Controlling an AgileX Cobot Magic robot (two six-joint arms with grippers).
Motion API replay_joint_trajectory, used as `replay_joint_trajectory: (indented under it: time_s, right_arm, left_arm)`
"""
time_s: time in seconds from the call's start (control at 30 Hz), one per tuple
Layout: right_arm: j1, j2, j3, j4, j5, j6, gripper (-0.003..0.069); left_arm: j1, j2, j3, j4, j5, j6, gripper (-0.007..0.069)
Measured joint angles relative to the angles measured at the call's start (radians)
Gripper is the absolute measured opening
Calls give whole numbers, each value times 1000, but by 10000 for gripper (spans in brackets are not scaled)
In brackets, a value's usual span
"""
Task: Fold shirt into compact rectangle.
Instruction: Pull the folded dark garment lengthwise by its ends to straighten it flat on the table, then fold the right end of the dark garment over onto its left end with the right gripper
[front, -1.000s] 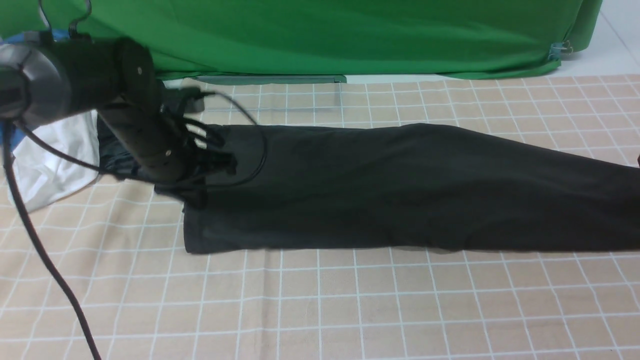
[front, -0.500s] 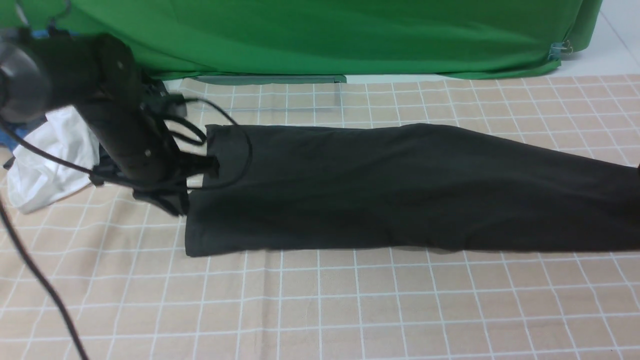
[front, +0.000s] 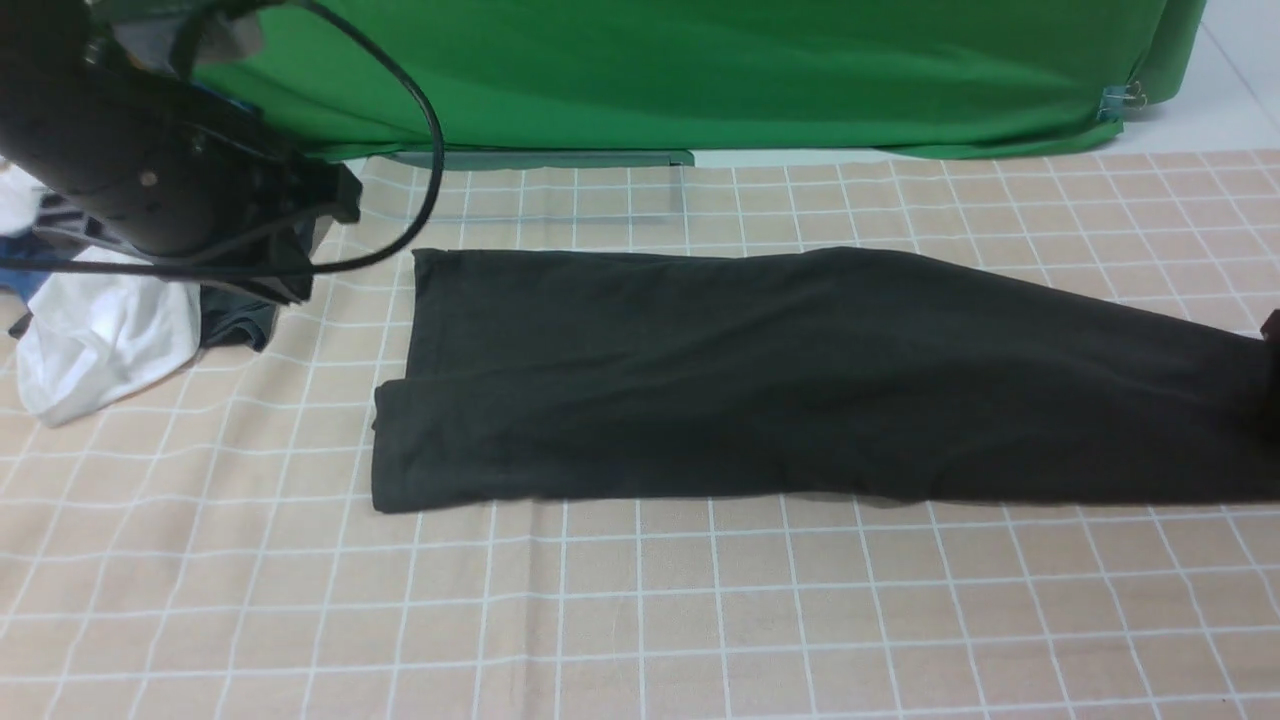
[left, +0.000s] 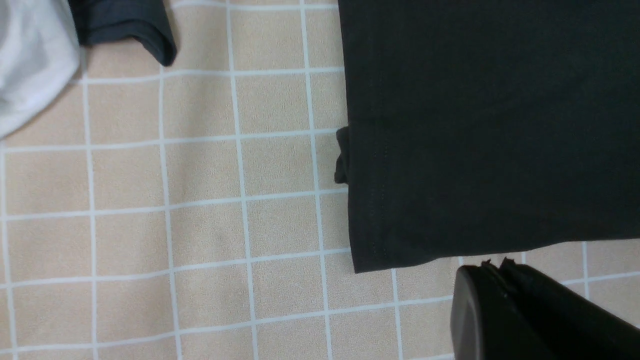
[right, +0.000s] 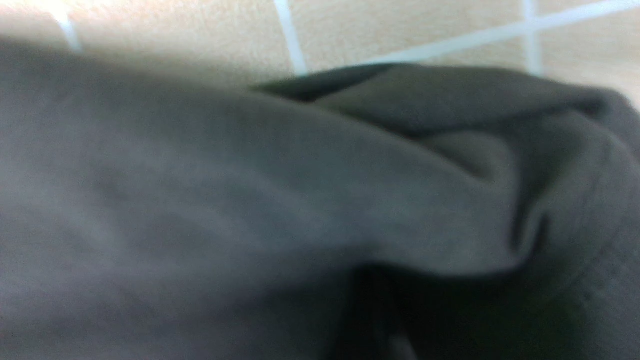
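the left pincer (left: 495, 272) is squeezed shut. its two black fingers are pressed together and there is nothing between them. in its own camera it shows just beside a corner of the shirt (left: 490, 125), at the shirt's left end, and it does not touch the shirt. under it is the checked cloth (left: 200, 225).

the left arm (front: 140, 160) is lifted up high at the far left side. it is over the white garment (front: 100, 340) and the small dark garment (front: 235, 325). a black cable (front: 425, 130) loops off it.

the right pincer does not show clearly from anywhere. its own camera is pushed right up close to bunched, blurry shirt fabric, with a bit of the checked cloth behind, so i cannot tell if it is let go or pinching the shirt.

the shirt lies flat on the checked cloth in the middle of the table. it is folded into one long dark strip that runs from left to right. its left end is neat and square, with a stitched hem. its right end goes off past the right edge of the front view. a green curtain (front: 700, 70) hangs at the back.
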Motion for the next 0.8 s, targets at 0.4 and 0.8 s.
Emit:
replay_joint_trajectory:
  time_s: [0.4,0.8]
  right_arm:
    - [-2,-52,-46,11,32,-57,73]
    - [129,-266,-189,346,40,-45,73]
  left_arm:
    - [0,-44,1,7,24,0,19]
    - [0,-44,3,-38,-2,2,19]
